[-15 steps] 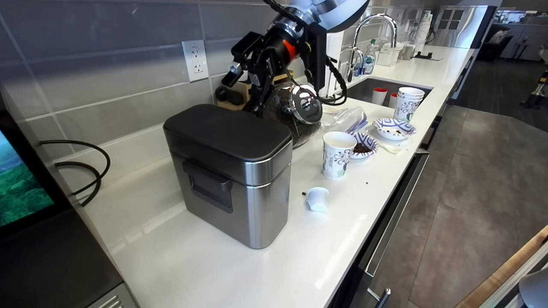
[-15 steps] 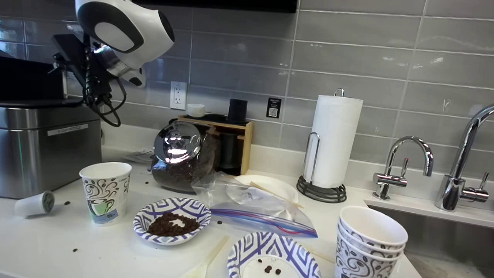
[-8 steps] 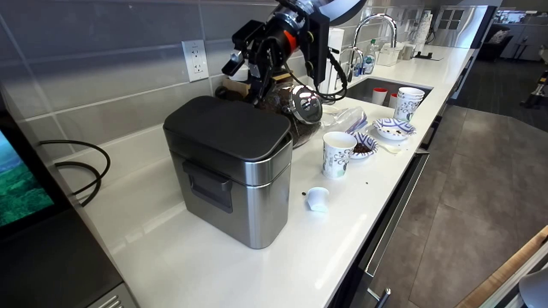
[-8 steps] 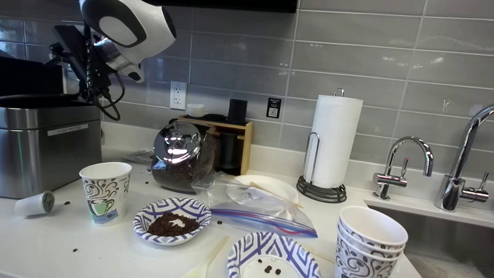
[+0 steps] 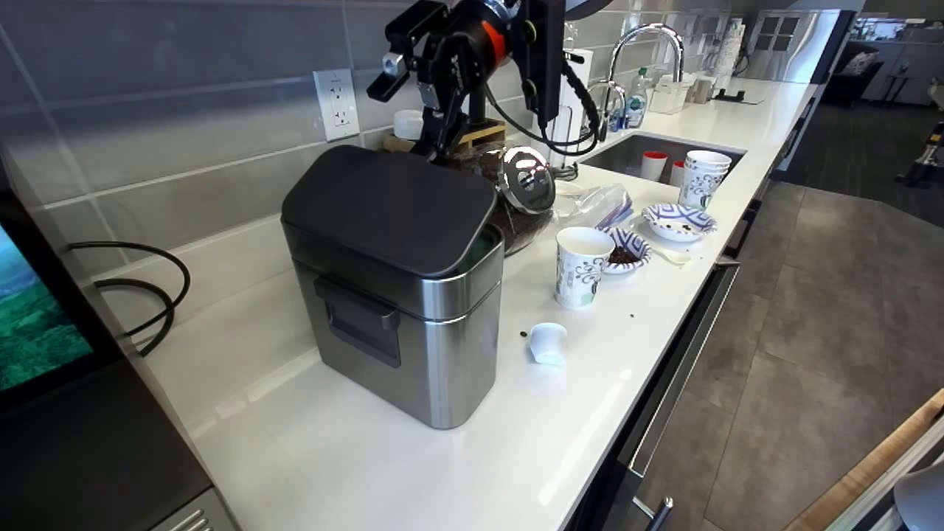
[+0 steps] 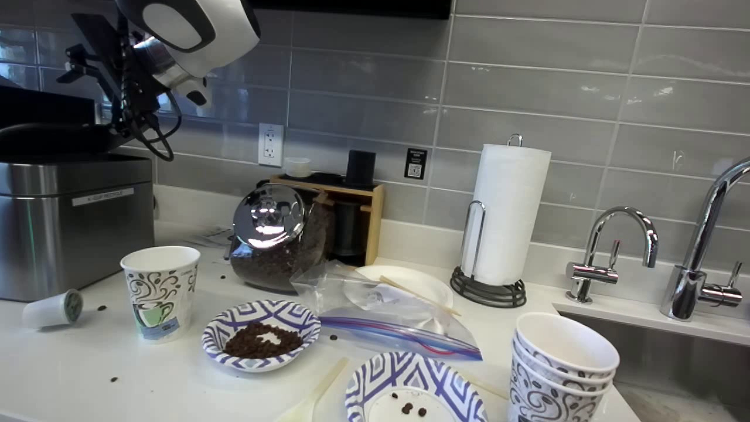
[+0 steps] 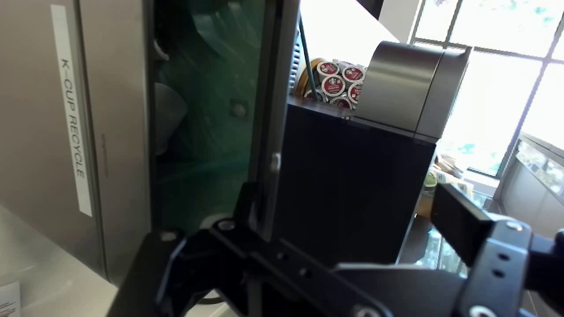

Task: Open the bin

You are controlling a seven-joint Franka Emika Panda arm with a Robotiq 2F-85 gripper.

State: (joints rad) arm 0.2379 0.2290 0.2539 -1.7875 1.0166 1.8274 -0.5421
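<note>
The steel bin (image 5: 461,361) stands on the counter; it also shows in an exterior view (image 6: 76,234). Its dark lid (image 5: 391,210) is tilted up partway, with the edge by the gripper raised and a gap above the rim. In the wrist view the bin's rim (image 7: 116,110) frames a green inside (image 7: 211,114) with whitish cups. My gripper (image 5: 404,118) is open, its fingers spread apart. The lower finger is at the raised lid edge, apparently under it; the exact contact is hidden. The upper finger is above the lid, apart from it.
A glass jar of coffee beans (image 6: 281,246) and a wooden organizer (image 6: 375,223) stand behind the bin. A paper cup (image 5: 579,265), a white pod (image 5: 547,343) and patterned bowls (image 6: 261,337) are beside it. A machine with a screen (image 5: 44,310) stands on the bin's other side.
The gripper has risen over the last second. The lid has tilted from nearly shut to partly open, its raised edge moving up with the lower finger. The bin body has not moved.
</note>
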